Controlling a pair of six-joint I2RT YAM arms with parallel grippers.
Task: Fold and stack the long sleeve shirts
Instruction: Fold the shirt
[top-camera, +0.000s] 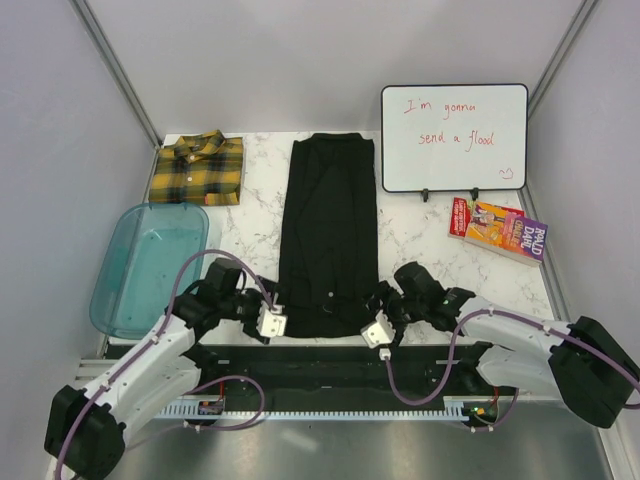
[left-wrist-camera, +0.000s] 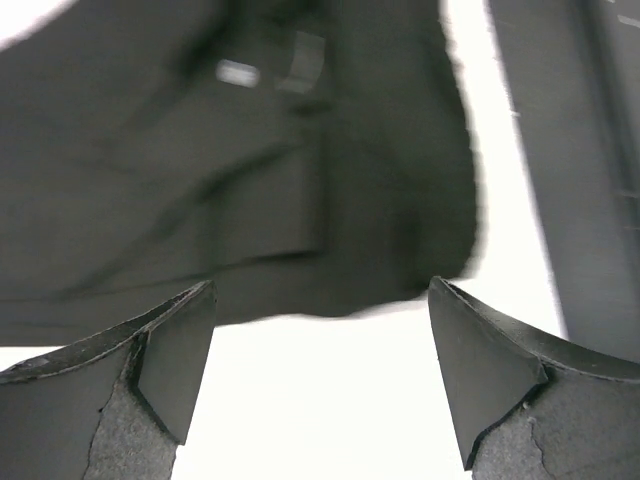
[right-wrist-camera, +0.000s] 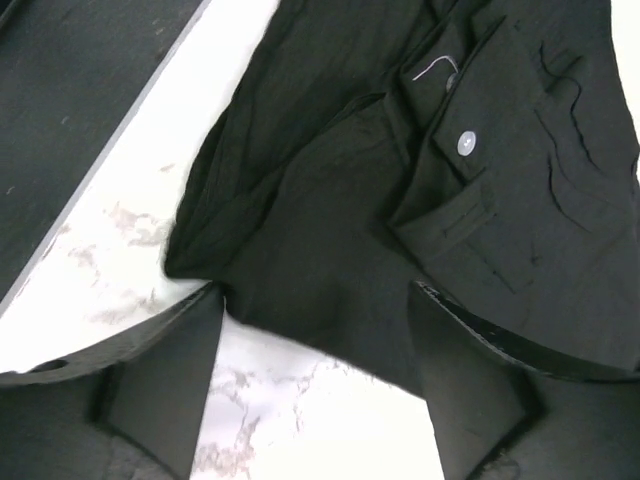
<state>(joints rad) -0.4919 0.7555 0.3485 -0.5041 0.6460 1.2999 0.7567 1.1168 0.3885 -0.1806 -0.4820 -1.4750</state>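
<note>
white arms (top-camera: 160, 360) with black joints, purple cables (top-camera: 172, 296), dark wedge-shaped fingers (left-wrist-camera: 165, 365).

The top view is softly lit and sharp, with only faint shadows. In the left wrist view the black shirt (left-wrist-camera: 250, 180) is smeared by blur and the marble table (left-wrist-camera: 320, 400) is blown out to white; the right wrist view is crisper, the marble's veins showing

Lab test booth — grey partition walls (top-camera: 60, 150) (whiteboard (top-camera: 453, 137) propped).
</note>
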